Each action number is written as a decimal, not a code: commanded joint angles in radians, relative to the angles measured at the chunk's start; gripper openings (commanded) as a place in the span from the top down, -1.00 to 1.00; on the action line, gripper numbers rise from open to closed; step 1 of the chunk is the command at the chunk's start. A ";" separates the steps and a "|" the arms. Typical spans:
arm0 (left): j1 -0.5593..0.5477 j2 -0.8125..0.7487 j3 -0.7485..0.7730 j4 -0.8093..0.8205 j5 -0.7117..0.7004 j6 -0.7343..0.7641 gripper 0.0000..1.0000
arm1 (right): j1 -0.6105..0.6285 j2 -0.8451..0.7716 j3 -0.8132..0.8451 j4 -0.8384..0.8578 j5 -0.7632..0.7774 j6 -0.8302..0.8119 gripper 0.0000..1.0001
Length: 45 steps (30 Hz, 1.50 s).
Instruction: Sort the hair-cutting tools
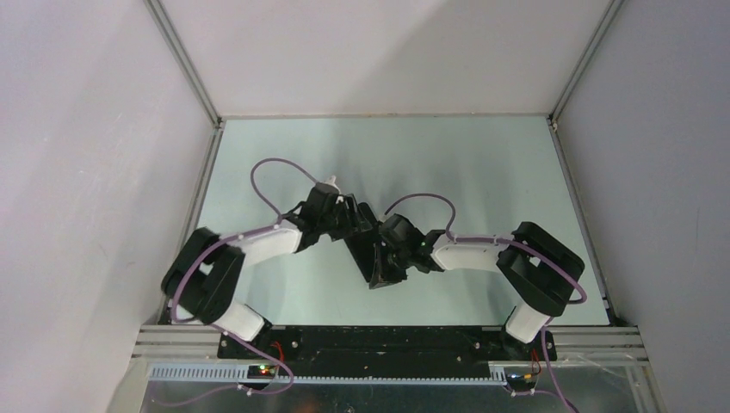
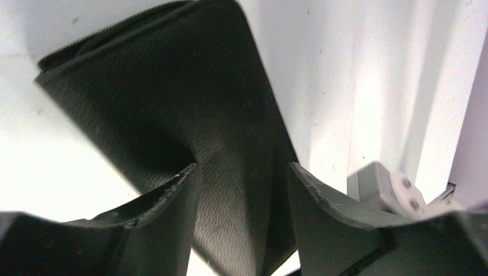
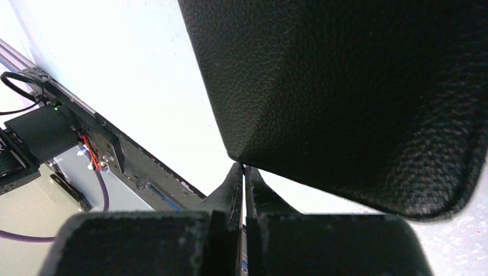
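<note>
A black rectangular zip case (image 1: pixel 370 258) lies on the middle of the table between both arms. My left gripper (image 1: pixel 358 225) is open over its upper end. In the left wrist view the textured case (image 2: pixel 190 103) runs between the two fingers of that gripper (image 2: pixel 241 169). My right gripper (image 1: pixel 389 256) is at the case's lower right side. In the right wrist view its jaws (image 3: pixel 244 168) are pressed together at the corner edge of the case (image 3: pixel 345 86). The two silver scissors and the black comb-like tool are out of view.
The pale green table (image 1: pixel 482 172) is walled by grey panels at the left, back and right. A black base rail (image 1: pixel 387 342) with cables runs along the near edge, and it also shows in the right wrist view (image 3: pixel 115 155).
</note>
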 commanded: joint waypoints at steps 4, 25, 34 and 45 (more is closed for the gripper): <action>0.005 -0.318 -0.130 -0.053 -0.144 -0.085 -0.50 | -0.016 -0.080 -0.003 0.013 -0.008 -0.014 1.00; -0.004 -0.434 -0.538 0.458 -0.037 -0.534 -0.53 | -0.023 -0.146 0.027 0.056 -0.077 0.005 1.00; -0.092 -0.190 -0.583 0.760 -0.056 -0.697 -0.37 | -0.027 -0.159 0.043 0.050 -0.082 0.007 1.00; -0.120 -0.206 -0.568 0.746 -0.110 -0.683 0.39 | -0.027 -0.170 0.049 -0.005 -0.079 -0.028 1.00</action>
